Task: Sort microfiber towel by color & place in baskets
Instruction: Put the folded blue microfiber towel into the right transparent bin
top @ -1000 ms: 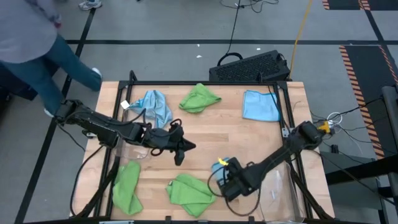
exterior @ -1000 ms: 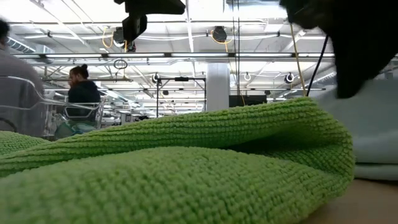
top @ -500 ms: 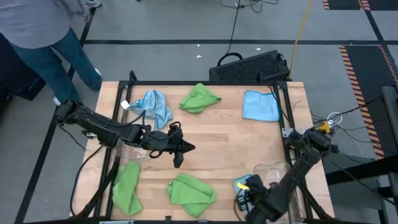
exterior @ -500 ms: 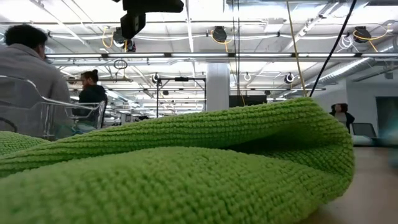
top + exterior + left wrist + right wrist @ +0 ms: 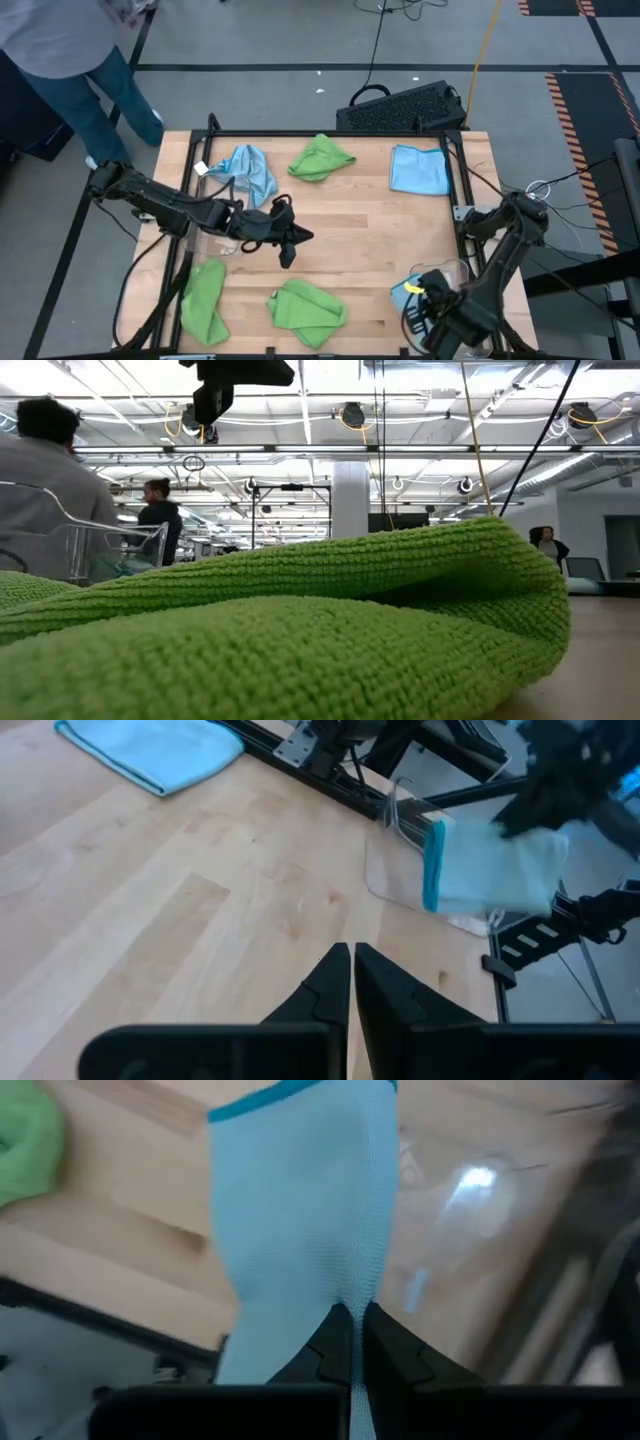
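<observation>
My right gripper [image 5: 420, 300] is shut on a light blue microfiber towel [image 5: 405, 292] and holds it over the clear basket [image 5: 455, 272] at the table's near right corner. My left gripper [image 5: 308, 237] hovers shut and empty over the middle of the table, pointing toward the right edge. Flat on the table lie two more blue towels [image 5: 245, 170] [image 5: 418, 168] and three lime green towels: one at the far edge [image 5: 320, 157] and two at the near edge [image 5: 205, 300] [image 5: 305, 305]. The near one fills the low view [image 5: 300, 630]. My right gripper pinches a gathered fold of the blue towel [image 5: 345, 1285] between its two fingers. The fingers point down from above. The towel hangs below them, slack, its darker blue hem [image 5: 300, 1095] lowest. It is lifted clear of the table, beside the basket's clear wall [image 5: 400, 860].
A black perforated crate [image 5: 405, 108] sits beyond the far edge. Black frame rails [image 5: 460, 190] run along the table's sides. A person in jeans [image 5: 70, 60] stands at the far left corner. Bare wood lies open in the table's middle and right.
My right gripper has risen and swung toward the table's right edge, carrying the blue towel. The towel has come off the wood beside the near green towel and now hangs over the basket. It has left the low view. The person has stepped along the far left.
</observation>
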### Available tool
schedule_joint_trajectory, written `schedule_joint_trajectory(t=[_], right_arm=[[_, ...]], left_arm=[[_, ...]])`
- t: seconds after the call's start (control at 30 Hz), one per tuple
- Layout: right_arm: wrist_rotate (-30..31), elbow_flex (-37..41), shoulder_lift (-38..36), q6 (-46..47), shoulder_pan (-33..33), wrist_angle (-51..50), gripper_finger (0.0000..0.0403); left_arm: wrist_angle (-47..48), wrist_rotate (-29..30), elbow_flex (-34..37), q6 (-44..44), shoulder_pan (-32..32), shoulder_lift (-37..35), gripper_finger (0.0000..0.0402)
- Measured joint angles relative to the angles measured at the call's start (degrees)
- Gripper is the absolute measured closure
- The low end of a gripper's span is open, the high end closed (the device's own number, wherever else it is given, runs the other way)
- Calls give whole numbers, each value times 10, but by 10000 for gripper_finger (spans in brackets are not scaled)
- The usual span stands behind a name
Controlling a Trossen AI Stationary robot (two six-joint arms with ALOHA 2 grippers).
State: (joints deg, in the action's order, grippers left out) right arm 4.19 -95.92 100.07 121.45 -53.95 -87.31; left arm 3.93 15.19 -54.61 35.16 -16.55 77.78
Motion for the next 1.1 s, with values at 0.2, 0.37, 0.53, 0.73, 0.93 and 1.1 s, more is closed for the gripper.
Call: schedule_joint_trajectory(t=[0.2, 0.37, 0.53, 0.73, 0.93, 1.1], right_arm=[[-33, 55, -19, 4, -18, -9, 396], [-59, 169, -21, 11, -17, 126, 394], [-79, 273, -20, 17, -16, 294, 394], [-140, 308, -20, 27, -22, 296, 395], [-159, 328, -21, 34, -36, 310, 394], [-160, 336, -23, 34, -38, 292, 376]], left_arm=[[6, -1, 0, 8, -2, 0, 382], [6, 2, 0, 9, 0, 0, 382], [6, 3, 0, 16, 2, 0, 382], [5, 4, 0, 36, 2, 0, 382], [4, 4, 0, 42, 2, 0, 382], [3, 17, 0, 43, 2, 0, 382]])
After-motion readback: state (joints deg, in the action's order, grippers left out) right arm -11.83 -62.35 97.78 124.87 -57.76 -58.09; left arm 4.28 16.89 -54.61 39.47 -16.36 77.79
